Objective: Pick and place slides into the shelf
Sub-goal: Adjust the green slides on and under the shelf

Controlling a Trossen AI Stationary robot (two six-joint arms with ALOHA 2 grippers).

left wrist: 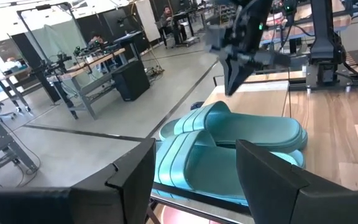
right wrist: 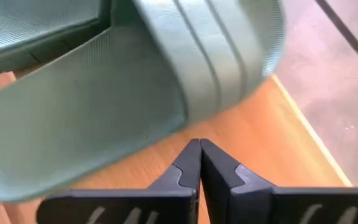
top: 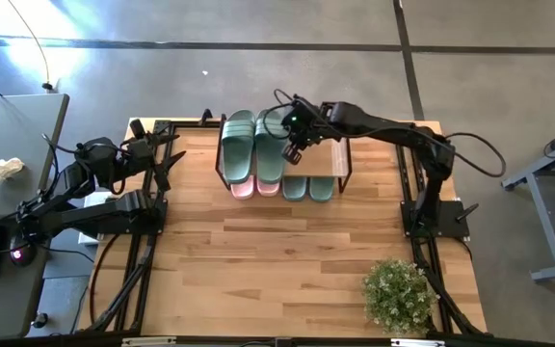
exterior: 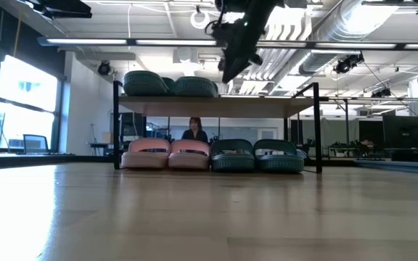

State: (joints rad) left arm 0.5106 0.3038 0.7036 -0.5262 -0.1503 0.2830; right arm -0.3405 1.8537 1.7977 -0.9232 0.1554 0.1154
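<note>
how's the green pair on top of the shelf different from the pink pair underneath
The sage-green rubber slides lie on the light wooden plank top of the shelf; the pale pink rubber slides sit on its lower tier. The green ones look longer and bulkier in the high view, where only the pink ends poke out from under the plank. Both pairs sit side by side at the same end, each with a broad strap.

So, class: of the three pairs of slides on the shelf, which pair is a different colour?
The pale pink pair, on the lower tier's left end in the low view. The two other pairs, one beside it and one on top, are sage green.
</note>
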